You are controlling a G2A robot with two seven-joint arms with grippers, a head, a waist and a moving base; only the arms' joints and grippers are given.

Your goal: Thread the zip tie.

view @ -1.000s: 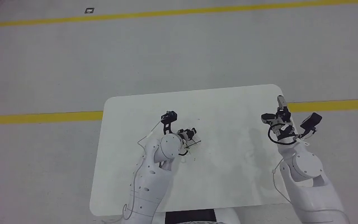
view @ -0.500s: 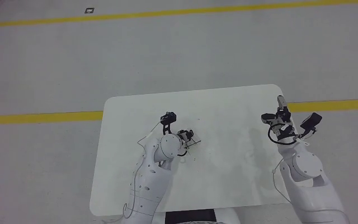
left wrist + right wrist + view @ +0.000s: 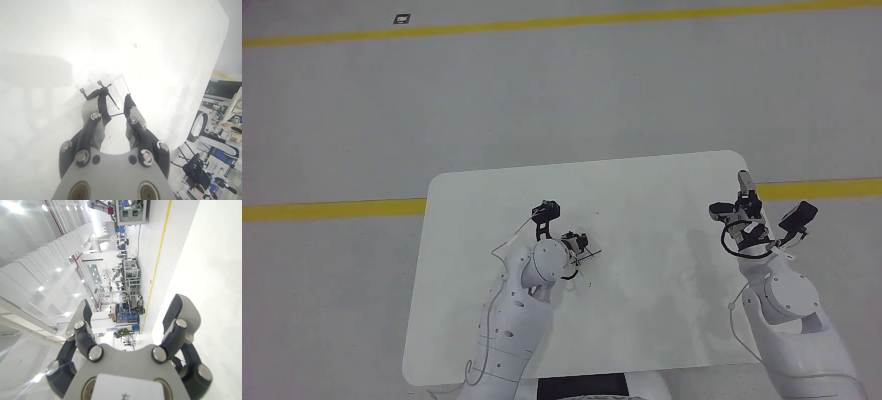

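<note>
Left claw (image 3: 115, 96), fingers part-open, is straddling thin black plastic zip ties (image 3: 112, 101) crosswise at a clear plastic box on the white bench (image 3: 132, 28); right claw (image 3: 130, 302) is gaping wide, well apart.

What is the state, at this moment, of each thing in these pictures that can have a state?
left gripper: open, fingertips down at the zip ties.
right gripper: open, empty.
zip ties: crossed at a clear plastic box, above the table, by the fingers of the left gripper; threaded or not, cannot tell.
</note>
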